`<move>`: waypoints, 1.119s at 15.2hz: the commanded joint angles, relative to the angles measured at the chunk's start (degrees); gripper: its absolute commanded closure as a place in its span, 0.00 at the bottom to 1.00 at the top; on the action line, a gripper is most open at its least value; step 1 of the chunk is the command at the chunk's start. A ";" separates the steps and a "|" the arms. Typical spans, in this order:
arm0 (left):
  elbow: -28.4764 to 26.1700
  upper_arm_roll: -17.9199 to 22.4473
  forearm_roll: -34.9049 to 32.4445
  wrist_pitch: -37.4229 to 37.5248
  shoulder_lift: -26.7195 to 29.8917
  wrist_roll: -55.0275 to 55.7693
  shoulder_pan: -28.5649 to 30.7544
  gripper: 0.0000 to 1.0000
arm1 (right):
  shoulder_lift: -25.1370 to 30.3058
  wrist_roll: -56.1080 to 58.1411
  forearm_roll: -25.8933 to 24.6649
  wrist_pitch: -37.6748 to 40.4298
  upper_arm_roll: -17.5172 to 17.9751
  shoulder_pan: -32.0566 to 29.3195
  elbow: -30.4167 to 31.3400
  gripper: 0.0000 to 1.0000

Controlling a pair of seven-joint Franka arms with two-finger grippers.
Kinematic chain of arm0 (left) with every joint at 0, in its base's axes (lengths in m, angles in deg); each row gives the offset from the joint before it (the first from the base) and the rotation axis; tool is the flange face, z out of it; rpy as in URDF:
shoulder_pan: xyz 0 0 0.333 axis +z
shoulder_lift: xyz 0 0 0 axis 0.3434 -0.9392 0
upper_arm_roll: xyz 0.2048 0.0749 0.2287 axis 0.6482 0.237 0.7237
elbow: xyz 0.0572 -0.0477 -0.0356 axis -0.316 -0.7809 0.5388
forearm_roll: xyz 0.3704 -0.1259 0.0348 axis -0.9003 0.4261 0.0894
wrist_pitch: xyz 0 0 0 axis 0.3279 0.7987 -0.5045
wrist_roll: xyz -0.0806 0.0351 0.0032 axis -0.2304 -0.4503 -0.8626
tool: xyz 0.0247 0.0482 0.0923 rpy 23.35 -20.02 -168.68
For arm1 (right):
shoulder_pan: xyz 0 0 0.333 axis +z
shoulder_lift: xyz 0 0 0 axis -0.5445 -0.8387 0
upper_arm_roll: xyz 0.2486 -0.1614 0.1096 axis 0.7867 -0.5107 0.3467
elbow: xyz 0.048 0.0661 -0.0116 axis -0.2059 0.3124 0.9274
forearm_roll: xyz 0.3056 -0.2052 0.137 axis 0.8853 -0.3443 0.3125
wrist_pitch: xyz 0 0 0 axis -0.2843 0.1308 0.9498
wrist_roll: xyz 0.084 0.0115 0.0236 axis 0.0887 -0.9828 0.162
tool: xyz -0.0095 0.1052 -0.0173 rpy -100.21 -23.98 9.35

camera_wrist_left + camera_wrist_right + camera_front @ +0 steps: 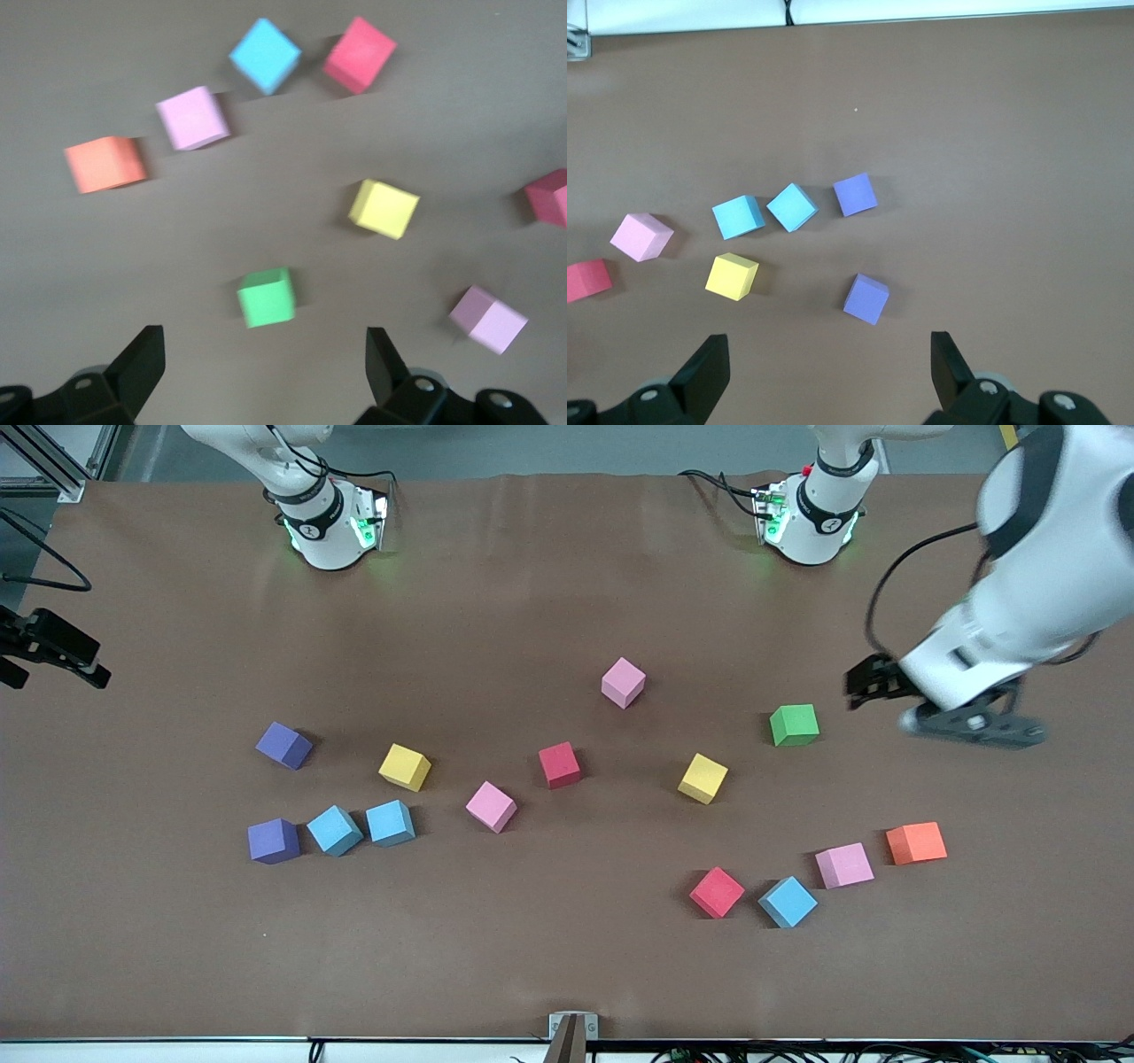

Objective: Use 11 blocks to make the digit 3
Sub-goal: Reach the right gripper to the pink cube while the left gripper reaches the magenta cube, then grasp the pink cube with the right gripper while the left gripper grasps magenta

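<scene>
The blocks lie scattered and apart on the brown table. A green block (pixel 794 724) sits toward the left arm's end. My left gripper (pixel 866 686) hovers open and empty beside it, and in the left wrist view (pixel 266 334) the green block (pixel 266 297) lies just ahead of the fingers. Yellow (pixel 702 779), red (pixel 716 892), light blue (pixel 788 902) and pink (pixel 843 865) blocks lie nearby. My right gripper (pixel 55 673) waits open at the right arm's end. Its own view (pixel 828 340) shows two purple (pixel 866 298), two light blue (pixel 737 217) and one yellow (pixel 732 276) block.
An orange cube (pixel 916 842) lies beside the pink block at the left arm's end. Mid-table lie a red block (pixel 559 764) and two pink blocks (pixel 491 807) (pixel 623 683). The table's front edge (pixel 859 19) shows in the right wrist view.
</scene>
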 commanded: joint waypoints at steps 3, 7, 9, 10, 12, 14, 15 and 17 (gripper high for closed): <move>1.23 -0.38 -1.24 -5.02 -8.31 17.64 -12.00 0.00 | -3.51 -0.07 -0.19 -1.77 0.08 2.61 -0.33 0.00; 2.11 -0.30 -1.06 -11.79 -15.86 30.99 -20.27 0.00 | -8.34 -0.68 -0.27 -1.07 0.08 9.98 0.03 0.00; 6.13 -0.30 -1.06 -14.17 -21.83 37.85 -22.73 0.00 | -10.98 -0.94 -0.45 -2.73 0.08 14.90 -0.23 0.00; 8.59 -0.30 -1.15 -14.61 -24.82 41.80 -24.05 0.00 | -12.65 -3.03 -0.45 -5.27 -0.01 17.11 -0.32 0.00; 12.55 -0.21 -1.15 -17.23 -30.01 49.01 -26.60 0.00 | -15.55 -11.45 -0.01 -10.98 0.08 19.40 -0.15 0.00; 12.75 0.32 -1.24 -22.32 -32.13 52.72 -28.54 0.00 | -19.15 -18.84 -0.19 -12.93 0.08 22.83 -0.15 0.00; 12.75 0.32 -1.24 -24.61 -33.19 53.26 -28.72 0.00 | -20.82 -22.79 -0.19 -14.59 -0.01 24.06 -0.15 0.00; 12.83 0.32 -1.24 -28.57 -35.30 53.44 -29.25 0.00 | -23.90 -31.93 -0.10 -18.90 -0.01 26.34 -0.15 0.00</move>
